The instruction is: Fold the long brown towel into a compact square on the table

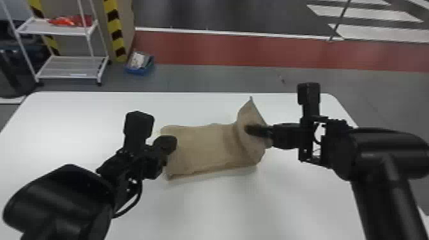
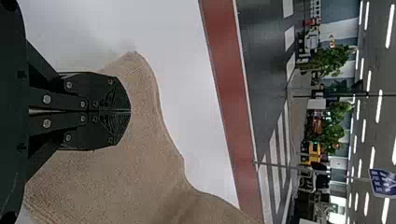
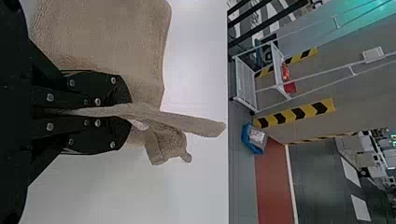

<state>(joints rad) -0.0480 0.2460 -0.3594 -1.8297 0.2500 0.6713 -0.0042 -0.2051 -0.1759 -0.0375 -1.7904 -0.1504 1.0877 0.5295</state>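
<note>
The brown towel (image 1: 204, 146) lies on the white table (image 1: 239, 204), in the middle part between the left and the right edge, and well apart from both far corners. It is longer from left to right than from near to far. At its right end one part is raised, and its pointed corner stands up toward the far edge of the table.

The left gripper (image 1: 172, 142) is over the left end of the towel and covers a piece of this end. In the left wrist view, the fingers of the left gripper (image 2: 128, 111) are closed flat against each other, with the cloth below them. Whether they touch the cloth, I cannot tell.

The right gripper (image 1: 249, 128) is clenched on the raised part. In the right wrist view, a thin layer of the towel passes between its two fingers and extends past their tips. The right arm (image 1: 380, 150) reaches across the right side of the table and hides a piece of the right edge.

Behind the far left corner, on the floor, there is a white rack (image 1: 35, 28) with two shelves; red-orange things (image 1: 71, 20) lie on the upper one. Beside it are a yellow-black striped post (image 1: 112, 16) and a blue bin (image 1: 137, 71) with some objects inside. A red floor strip (image 1: 255, 51) runs beyond the far edge.
</note>
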